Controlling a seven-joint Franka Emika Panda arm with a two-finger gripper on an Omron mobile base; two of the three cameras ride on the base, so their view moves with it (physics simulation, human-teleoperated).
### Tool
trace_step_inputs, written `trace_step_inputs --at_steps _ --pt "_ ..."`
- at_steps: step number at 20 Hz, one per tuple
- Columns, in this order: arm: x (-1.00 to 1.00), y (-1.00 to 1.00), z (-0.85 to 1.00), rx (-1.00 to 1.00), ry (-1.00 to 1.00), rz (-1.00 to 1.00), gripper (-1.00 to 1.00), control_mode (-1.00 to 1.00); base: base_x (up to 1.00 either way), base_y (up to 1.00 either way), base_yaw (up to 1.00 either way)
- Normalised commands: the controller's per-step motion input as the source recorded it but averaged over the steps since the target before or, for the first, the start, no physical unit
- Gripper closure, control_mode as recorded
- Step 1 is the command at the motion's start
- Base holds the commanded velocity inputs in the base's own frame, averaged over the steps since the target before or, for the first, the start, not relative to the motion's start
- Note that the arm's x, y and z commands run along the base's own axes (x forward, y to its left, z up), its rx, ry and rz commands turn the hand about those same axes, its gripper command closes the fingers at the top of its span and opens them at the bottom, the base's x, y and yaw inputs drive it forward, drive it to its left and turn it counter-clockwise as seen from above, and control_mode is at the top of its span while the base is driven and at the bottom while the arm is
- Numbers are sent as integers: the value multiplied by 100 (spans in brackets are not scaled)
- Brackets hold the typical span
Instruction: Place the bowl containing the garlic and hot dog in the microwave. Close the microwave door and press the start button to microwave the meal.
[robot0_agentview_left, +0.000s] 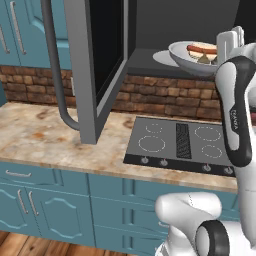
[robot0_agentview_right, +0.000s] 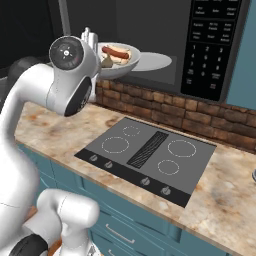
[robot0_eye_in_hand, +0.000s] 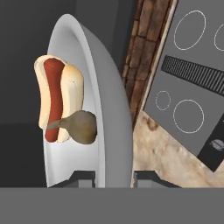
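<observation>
The light-grey bowl (robot0_agentview_left: 186, 56) (robot0_agentview_right: 121, 65) (robot0_eye_in_hand: 111, 94) hangs at the mouth of the open microwave (robot0_agentview_right: 165, 30), just above the front edge of its dark floor. Inside the bowl lie the hot dog (robot0_agentview_left: 202, 49) (robot0_agentview_right: 116, 51) (robot0_eye_in_hand: 54, 98) and the garlic (robot0_agentview_left: 204, 59) (robot0_agentview_right: 107, 61) (robot0_eye_in_hand: 81, 127). My gripper (robot0_agentview_left: 227, 46) (robot0_agentview_right: 90, 36) (robot0_eye_in_hand: 113, 177) is shut on the bowl's near rim, one finger on each side of the wall. The microwave door (robot0_agentview_left: 95, 65) stands swung open to the left, its curved handle (robot0_agentview_left: 54, 75) facing out. The keypad (robot0_agentview_right: 210, 40) is at the right.
A round turntable plate (robot0_agentview_right: 156, 61) lies on the microwave floor behind the bowl. Below are a brick backsplash (robot0_agentview_left: 165, 100), a black cooktop (robot0_agentview_left: 180, 142) (robot0_agentview_right: 150, 150) (robot0_eye_in_hand: 192, 83) and a beige stone counter (robot0_agentview_left: 45, 135). Teal cabinets (robot0_agentview_left: 20, 30) flank the microwave.
</observation>
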Motion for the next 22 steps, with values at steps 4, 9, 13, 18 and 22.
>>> trace_step_inputs --at_steps 4,9,13,18,22 --pt "63 -1 13 -4 8 0 100 -100 0 0 0" --pt "64 -27 14 -4 15 -8 100 -100 0 0 0" --pt "56 -34 5 0 9 -9 100 -100 0 0 0" --pt "58 -6 0 0 0 -3 100 -100 0 0 0" --pt "64 0 -3 0 0 0 100 -100 0 0 0"
